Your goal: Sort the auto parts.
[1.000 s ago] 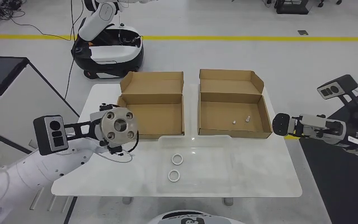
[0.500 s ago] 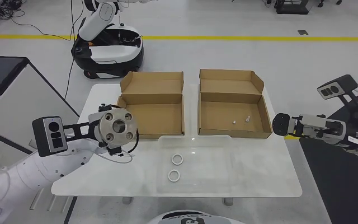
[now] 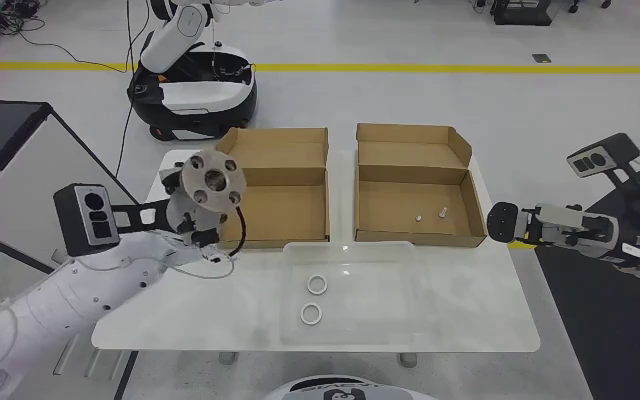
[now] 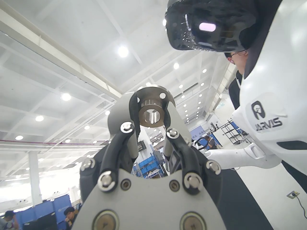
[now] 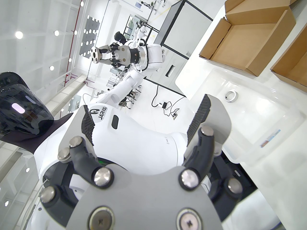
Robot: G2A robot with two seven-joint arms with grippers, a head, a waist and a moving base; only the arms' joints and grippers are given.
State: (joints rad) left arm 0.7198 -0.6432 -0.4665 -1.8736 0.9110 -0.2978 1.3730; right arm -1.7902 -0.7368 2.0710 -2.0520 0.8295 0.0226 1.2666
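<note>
Since the left gripper (image 4: 151,111), clamped on the flanged hub (image 3: 213,180), now sits nearer the left box (image 3: 285,215), drop-off looks close.

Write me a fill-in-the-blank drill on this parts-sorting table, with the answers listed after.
The metal flange is clamped in the gripper of the ____ arm.
The clear tray holds ____ white rings.
The right gripper has its fingers ____.
The small metal parts lie in the cardboard box on the robot's ____ side.
Missing words: left, two, open, right.
</note>
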